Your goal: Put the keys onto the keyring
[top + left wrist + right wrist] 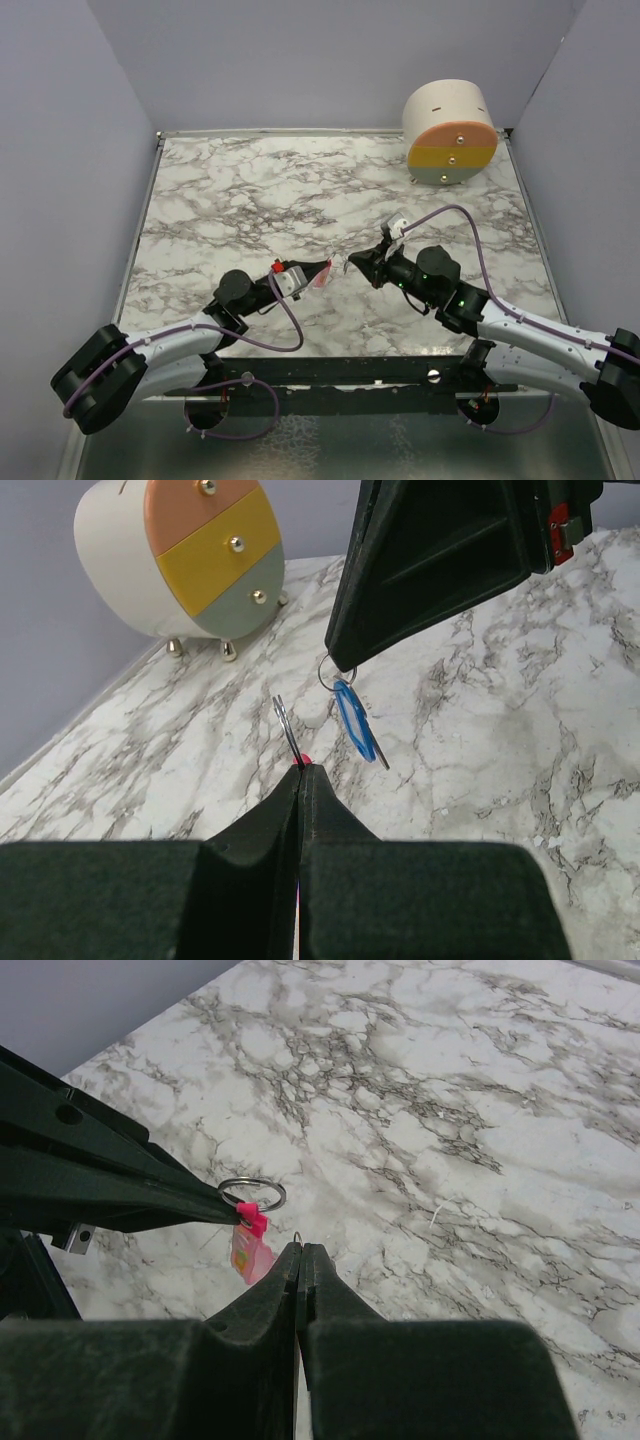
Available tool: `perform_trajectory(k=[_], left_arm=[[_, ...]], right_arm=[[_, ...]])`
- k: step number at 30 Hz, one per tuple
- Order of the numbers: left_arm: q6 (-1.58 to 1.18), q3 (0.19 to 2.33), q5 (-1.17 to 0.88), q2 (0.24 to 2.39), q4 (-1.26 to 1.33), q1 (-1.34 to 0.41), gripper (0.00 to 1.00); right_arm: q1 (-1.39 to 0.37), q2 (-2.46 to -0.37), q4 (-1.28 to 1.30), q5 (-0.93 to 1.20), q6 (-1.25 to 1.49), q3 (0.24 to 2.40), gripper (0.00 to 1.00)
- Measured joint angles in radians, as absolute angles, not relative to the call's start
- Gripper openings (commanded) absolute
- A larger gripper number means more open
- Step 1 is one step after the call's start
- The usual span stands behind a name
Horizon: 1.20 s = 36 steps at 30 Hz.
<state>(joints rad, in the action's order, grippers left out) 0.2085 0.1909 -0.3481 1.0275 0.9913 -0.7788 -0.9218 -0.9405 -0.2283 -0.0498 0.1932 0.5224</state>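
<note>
Hanging from the pinched tips of the right gripper (pixel 341 664), the blue key (pixel 356 723) is off the marble table (pixel 250 190), well to the near side of the little three-drawer chest (pixel 450 135) and left of it in the overhead view. The jaws are shut on the small silver loop (pixel 334 672) at the key's head. The key's long axis drops steeply and leans a little, with the thin shaft end lowest.

Farther from the drawer chest, just beside the key but not touching it, is the keyring (pixel 252 1193). The left gripper (pixel 226 1203) is clamped tight where the wire meets the pink tag (pixel 250 1252), which dangles below. The ring juts out past those tips toward the key. The left wrist camera sees it nearly edge-on, and the right wrist camera sees it as an open oval.

By my reading, the coming move turns on that small gap. The key's loop sits on the chest side of the ring and somewhat higher, so the left arm would have to bring the free arc of wire across to it. Where the ring's split lies cannot be made out.
</note>
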Motion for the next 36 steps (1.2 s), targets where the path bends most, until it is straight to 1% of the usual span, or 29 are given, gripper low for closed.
perform_trajectory(k=[36], left_arm=[[0.239,0.242,-0.348,1.096,0.977,-0.833,0.0]], right_arm=[[-0.922,-0.933,-0.228,-0.046,0.193,0.523,0.01]])
